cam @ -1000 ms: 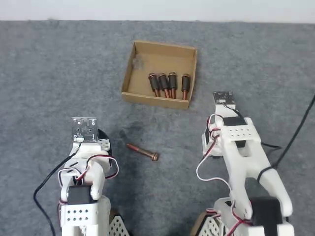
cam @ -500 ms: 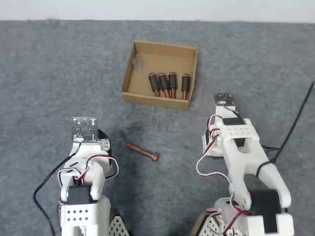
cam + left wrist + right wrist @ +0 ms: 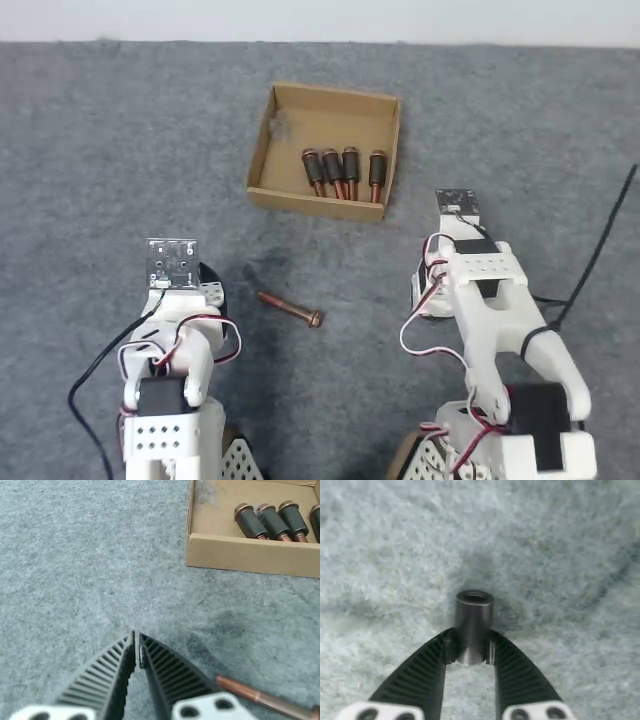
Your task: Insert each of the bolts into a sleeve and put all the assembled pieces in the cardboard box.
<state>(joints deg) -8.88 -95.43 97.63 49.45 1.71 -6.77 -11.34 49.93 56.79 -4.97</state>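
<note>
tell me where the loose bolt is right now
In the high view the loose bolt lies on the grey mat, just to the right of the left gripper and apart from the cardboard box.

the desk (image 3: 100, 150) is covered in grey felt-like fabric, with a darker smudge (image 3: 262, 268) near its middle; a pale wall (image 3: 320, 20) runs behind.

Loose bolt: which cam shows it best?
High view: the whole bolt lies bare on the carpet, head to tip. Left wrist view catches part of its shank beside the left end effector. Right wrist view faces the sleeve held in the right end effector.
</note>
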